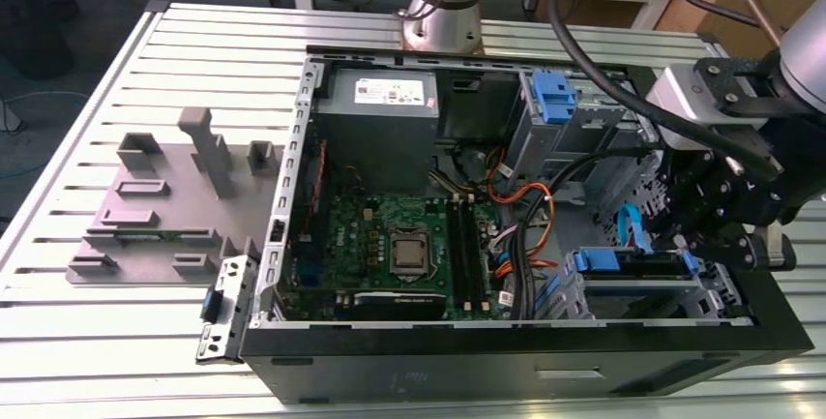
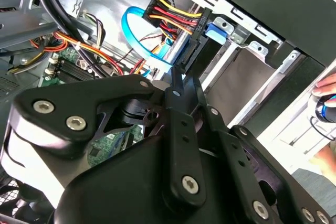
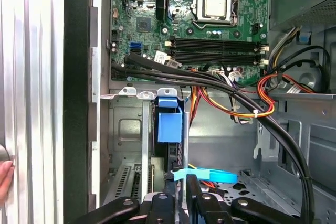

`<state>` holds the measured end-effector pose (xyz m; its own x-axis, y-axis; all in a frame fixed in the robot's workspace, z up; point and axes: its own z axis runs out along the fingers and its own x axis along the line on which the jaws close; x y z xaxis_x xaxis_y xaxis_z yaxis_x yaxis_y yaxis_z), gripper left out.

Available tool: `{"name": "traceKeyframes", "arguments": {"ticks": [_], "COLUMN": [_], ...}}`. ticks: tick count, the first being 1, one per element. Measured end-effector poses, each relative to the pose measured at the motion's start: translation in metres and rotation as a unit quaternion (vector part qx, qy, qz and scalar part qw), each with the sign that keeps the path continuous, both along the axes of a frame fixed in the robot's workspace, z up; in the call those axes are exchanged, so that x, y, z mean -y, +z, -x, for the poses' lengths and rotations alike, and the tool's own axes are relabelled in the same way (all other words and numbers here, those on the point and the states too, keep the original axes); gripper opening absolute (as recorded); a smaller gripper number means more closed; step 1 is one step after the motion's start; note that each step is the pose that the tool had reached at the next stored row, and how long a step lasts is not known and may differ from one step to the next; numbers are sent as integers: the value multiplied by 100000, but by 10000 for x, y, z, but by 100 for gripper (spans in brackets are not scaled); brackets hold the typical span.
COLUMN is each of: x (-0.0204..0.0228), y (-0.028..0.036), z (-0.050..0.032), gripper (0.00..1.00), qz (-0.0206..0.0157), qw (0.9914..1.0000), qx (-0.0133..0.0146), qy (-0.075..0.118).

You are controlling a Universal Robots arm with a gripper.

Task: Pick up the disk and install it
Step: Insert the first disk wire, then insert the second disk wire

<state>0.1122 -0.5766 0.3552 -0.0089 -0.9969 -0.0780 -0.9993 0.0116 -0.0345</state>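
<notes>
We judge the disk (image 1: 617,263) already seated in its bay (image 1: 718,291), lower right of the exterior view; the gripper (image 3: 185,181) hangs just beside it, fingers narrow, gripping nothing we can see; installation looks nearly done

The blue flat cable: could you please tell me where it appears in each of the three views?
Exterior view: the blue flat cable curves well toward the exterior view's right of the green motherboard.
Second wrist view: the blue flat cable loops out beside the red and yellow wires.
First wrist view: the blue flat cable lies flat near the blue plastic tab.
Shared landmark: the green motherboard.
</notes>
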Motion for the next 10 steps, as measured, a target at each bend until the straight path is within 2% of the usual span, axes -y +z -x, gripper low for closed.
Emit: {"name": "traceKeyframes", "arguments": {"ticks": [10], "x": [0], "y": [18], "z": [0], "gripper": [24], "qz": [13], "qw": [100000], "qx": [-1], "qy": [2]}}
